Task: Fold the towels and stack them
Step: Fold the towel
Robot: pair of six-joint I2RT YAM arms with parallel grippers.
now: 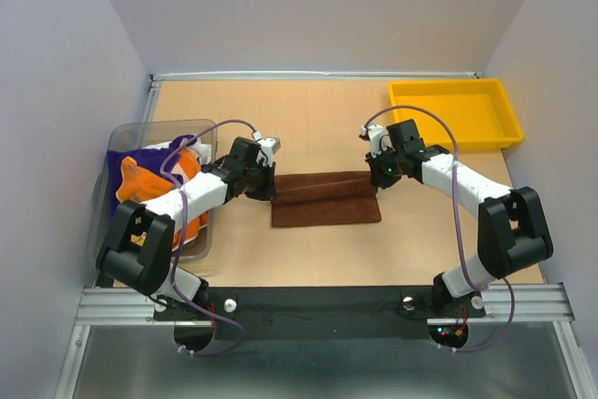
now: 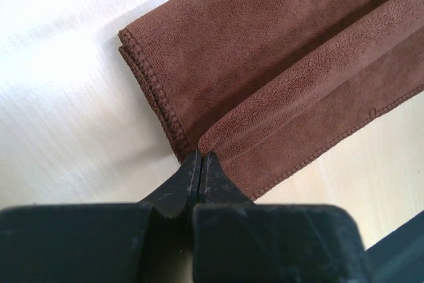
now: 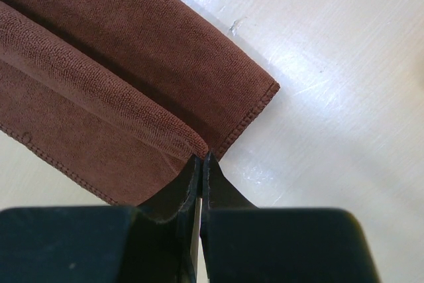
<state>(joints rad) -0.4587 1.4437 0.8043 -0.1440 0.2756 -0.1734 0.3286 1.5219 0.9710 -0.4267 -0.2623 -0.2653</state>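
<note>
Mid-fold — both claws pinching the brown towel (image 1: 325, 201) at mid-table.

Overhead: left gripper (image 1: 271, 192) and right gripper (image 1: 378, 175) are lifting opposite ends. Left wrist, right wrist: jaws are clamping a raised fold — next, probably carrying it across evenly.

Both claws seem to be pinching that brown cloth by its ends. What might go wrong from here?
The left gripper and right gripper each pinch only a thin ridge of the brown towel, so an end could slip free. If the arms move unevenly, the fold may come out skewed. The left arm works close to the clear bin and might nudge it.
</note>
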